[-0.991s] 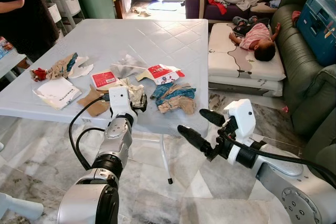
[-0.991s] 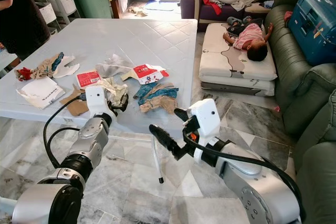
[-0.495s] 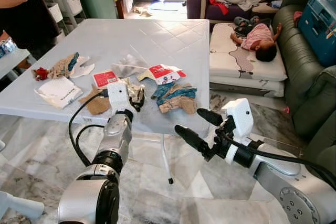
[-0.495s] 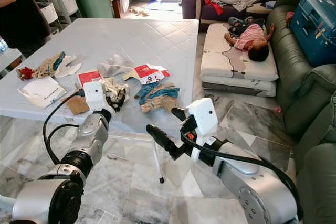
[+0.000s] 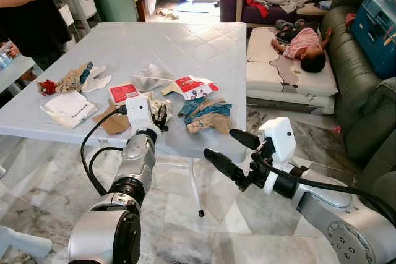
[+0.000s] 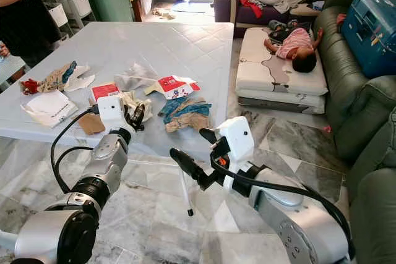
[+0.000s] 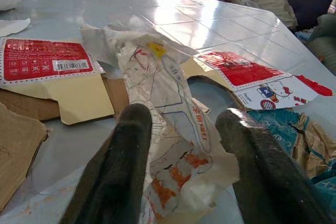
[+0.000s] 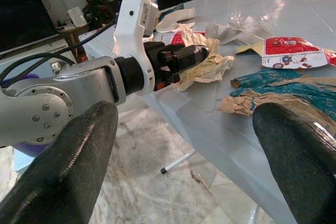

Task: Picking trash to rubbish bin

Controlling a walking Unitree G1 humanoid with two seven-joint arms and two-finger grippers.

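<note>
Left gripper point(image 7: 184, 177) at near edge of white table point(image 5: 185, 41), black fingers point(image 7: 118, 166) spread either side of crumpled printed wrapper point(image 7: 173, 129), pads close to it but not seen pressing; wrapper lying on tabletop. Right gripper point(image 5: 232, 153) held off table edge over marble floor point(image 5: 37, 183), fingers wide apart, nothing between them. Other litter on table: red-and-white carton piece point(image 5: 193, 86), crumpled blue-and-brown paper point(image 5: 207, 115) just right of wrapper, red label card point(image 5: 122, 93), brown cardboard scrap point(image 5: 111, 122), white folded paper point(image 5: 68, 108), mixed scraps point(image 5: 74, 78) at far left. Person in dark clothing point(image 5: 28, 10) standing at left. Child lying on mattress point(image 5: 278, 66) beside green sofa point(image 5: 365, 91).
</note>
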